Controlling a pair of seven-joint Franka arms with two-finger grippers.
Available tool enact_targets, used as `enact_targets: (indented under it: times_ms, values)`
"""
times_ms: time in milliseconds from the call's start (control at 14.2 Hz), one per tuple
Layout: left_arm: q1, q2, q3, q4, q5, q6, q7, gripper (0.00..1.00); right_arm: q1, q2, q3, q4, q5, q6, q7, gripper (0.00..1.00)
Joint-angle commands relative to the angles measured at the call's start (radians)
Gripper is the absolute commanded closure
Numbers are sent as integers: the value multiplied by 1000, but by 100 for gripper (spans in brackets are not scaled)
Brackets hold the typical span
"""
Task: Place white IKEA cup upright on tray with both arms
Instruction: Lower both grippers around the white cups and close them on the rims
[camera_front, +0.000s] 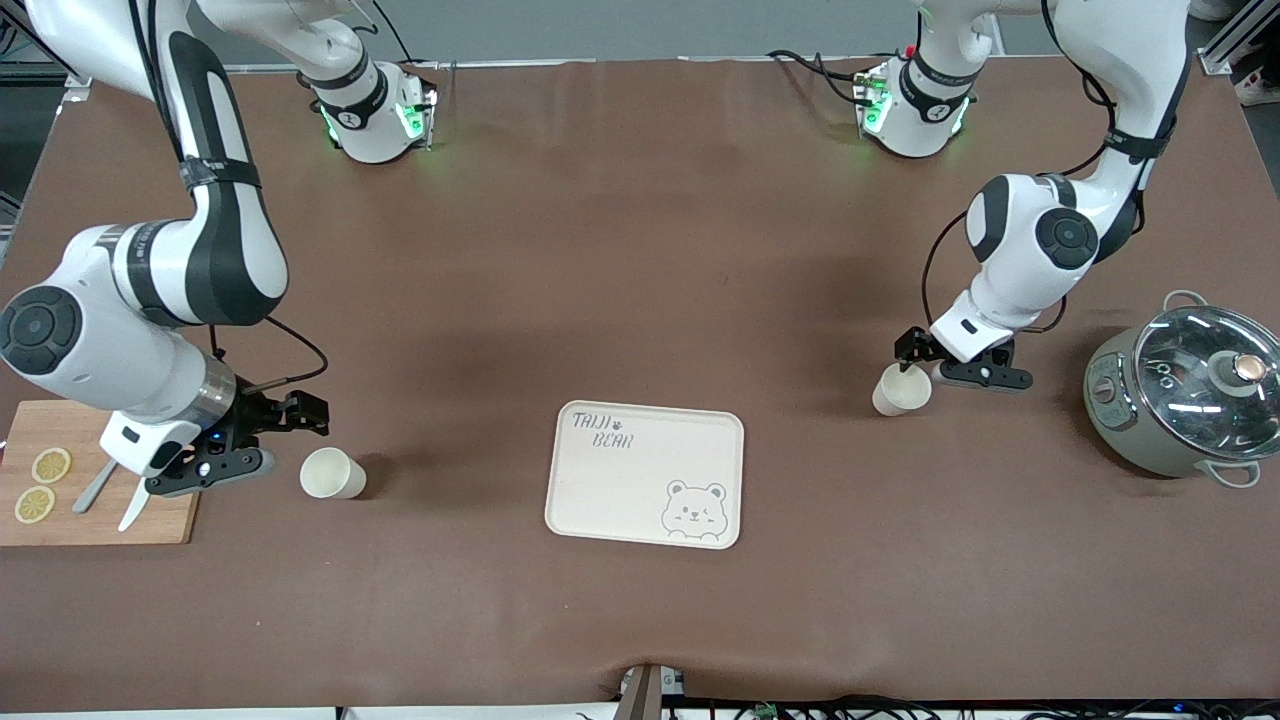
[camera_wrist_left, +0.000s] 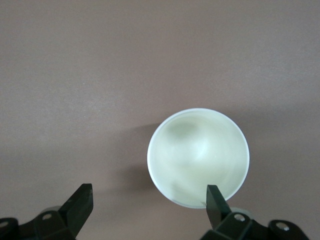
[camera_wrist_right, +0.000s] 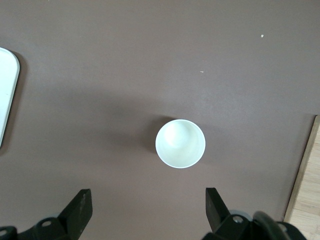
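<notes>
Two white cups stand upright on the brown table, one on each side of the cream bear tray (camera_front: 645, 475). My left gripper (camera_front: 955, 365) is open, low over the table beside the cup (camera_front: 902, 389) at the left arm's end. In the left wrist view (camera_wrist_left: 150, 205) one fingertip (camera_wrist_left: 216, 200) overlaps that cup's (camera_wrist_left: 198, 157) rim. My right gripper (camera_front: 262, 440) is open, over the table between the cutting board and the other cup (camera_front: 333, 473). In the right wrist view (camera_wrist_right: 148, 207) this cup (camera_wrist_right: 180, 143) lies ahead of the open fingers. The tray's edge (camera_wrist_right: 7, 95) shows there too.
A wooden cutting board (camera_front: 100, 520) with two lemon slices (camera_front: 50, 465) and a pale utensil (camera_front: 95, 487) lies at the right arm's end; its edge shows in the right wrist view (camera_wrist_right: 305, 190). A grey pot with a glass lid (camera_front: 1180, 390) stands at the left arm's end.
</notes>
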Motion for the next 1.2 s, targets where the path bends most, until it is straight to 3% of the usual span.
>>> enact_targets:
  times_ms: [0,563,1127]
  values:
    - [6,16,-5,22,-13,5,9,0,-35,-27,-7,-11,-9,-21,-4,0]
    - [9,43,-4,63,-13,5,11,0,-74,-9,-5,-13,-9,54,-20,0]
    - [9,126,-2,125,-8,5,21,0,-107,160,-5,-14,-11,201,-21,0]
